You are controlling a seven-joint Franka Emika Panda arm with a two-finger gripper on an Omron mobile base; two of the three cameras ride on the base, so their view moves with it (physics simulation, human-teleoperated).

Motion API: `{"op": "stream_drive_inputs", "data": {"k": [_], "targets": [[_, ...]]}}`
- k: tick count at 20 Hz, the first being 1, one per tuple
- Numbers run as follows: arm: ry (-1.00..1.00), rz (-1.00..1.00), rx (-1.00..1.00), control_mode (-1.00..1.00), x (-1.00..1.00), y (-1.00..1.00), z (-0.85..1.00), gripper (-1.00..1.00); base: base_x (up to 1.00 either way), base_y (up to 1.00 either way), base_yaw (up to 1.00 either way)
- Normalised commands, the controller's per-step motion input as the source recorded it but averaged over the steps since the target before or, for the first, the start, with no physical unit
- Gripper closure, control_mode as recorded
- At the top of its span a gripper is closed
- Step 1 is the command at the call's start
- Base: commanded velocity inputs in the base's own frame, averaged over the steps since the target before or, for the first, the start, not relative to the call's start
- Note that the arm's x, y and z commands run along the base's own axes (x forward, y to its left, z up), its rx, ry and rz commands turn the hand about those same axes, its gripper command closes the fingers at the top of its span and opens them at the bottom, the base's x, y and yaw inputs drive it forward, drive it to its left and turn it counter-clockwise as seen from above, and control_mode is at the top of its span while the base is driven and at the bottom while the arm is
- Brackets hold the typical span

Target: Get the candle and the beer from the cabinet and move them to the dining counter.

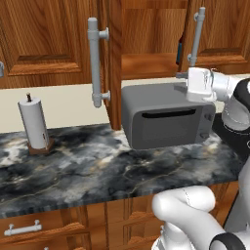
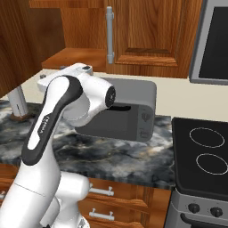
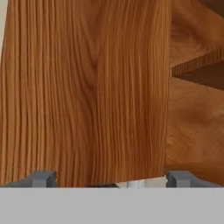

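- Pincer (image 3: 107, 179) is released, jaws spread wide, facing the cabinet (image 1: 146, 29) door above the microwave (image 1: 168, 119).
- Candle and beer are not located; presumably inside.
- Beer judged slippery, fragile: body grasp advised.

Open cabinet (image 1: 146, 44) above microwave (image 1: 168, 119)

We see the cabinet (image 1: 146, 29) cut off at the top edge, the microwave (image 2: 129, 116) partly hidden behind the arm.

Base views flanking microwave (image 1: 168, 119), hand close
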Motion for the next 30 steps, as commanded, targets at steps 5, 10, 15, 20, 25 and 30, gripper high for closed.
{"op": "stream_drive_inputs", "data": {"k": [5,10,15,20,25,30], "targets": [[0.0,-0.35,-0.01,-1.0,0.0,-0.69,0.0,-1.0,0.0,0.0,0.0],[0.0,-0.36,0.0,-1.0,0.0,-0.71,0.0,-1.0,0.0,0.0,0.0],[0.0,-0.31,-0.03,-1.0,0.0,-0.52,0.0,-1.0,0.0,0.0,0.0],[0.0,-0.31,-0.01,-1.0,0.0,-0.39,0.0,-1.0,0.0,0.0,0.0],[-0.01,-0.21,0.0,-1.0,0.11,-0.19,0.0,-1.0,0.0,0.0,0.0],[0.0,-0.08,0.0,-1.0,0.11,-0.14,0.02,-1.0,0.0,0.0,0.0]]}}
